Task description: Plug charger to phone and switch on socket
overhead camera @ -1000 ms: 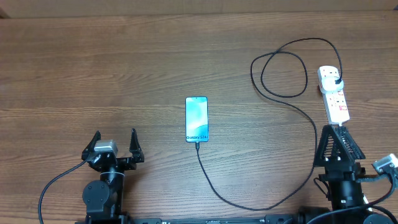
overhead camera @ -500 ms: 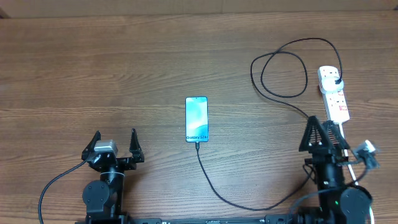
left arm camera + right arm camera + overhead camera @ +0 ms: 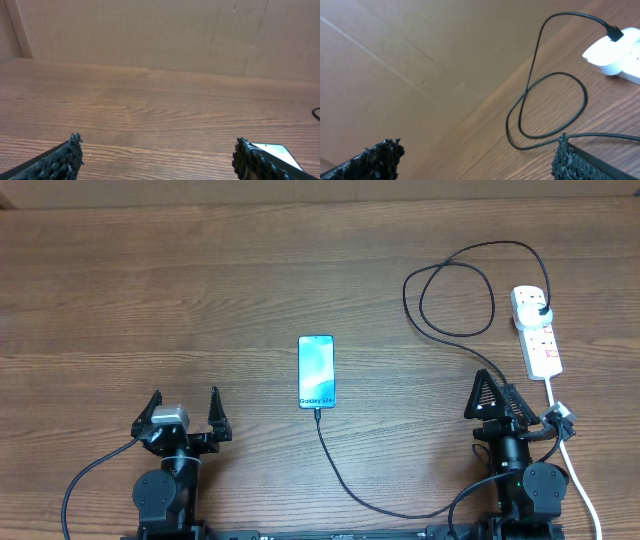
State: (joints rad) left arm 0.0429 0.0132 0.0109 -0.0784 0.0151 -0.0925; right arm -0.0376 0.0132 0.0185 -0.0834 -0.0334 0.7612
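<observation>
The left claw [image 3: 185, 394] and the right claw [image 3: 500, 388] are both released, holding nothing. The charger [image 3: 352, 485] runs from the phone [image 3: 316, 371] to the socket [image 3: 537, 330] on the tabletop [image 3: 150, 280].

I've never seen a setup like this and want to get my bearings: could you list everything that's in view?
phone: one, light blue lit screen with a black edge, flat near the table's middle.
charger cable: one, black, runs from the phone's near end, loops on the right, ends in a black plug in the power strip.
power strip: one, white with red-marked switches, far right.
white cord: one, white, trails from the power strip toward the near edge.
table: one, brown wood, under everything.
cardboard wall: one, tan, behind the far edge.
left gripper: one, black, near left, open, empty.
right gripper: one, black, near right, open, empty.
</observation>
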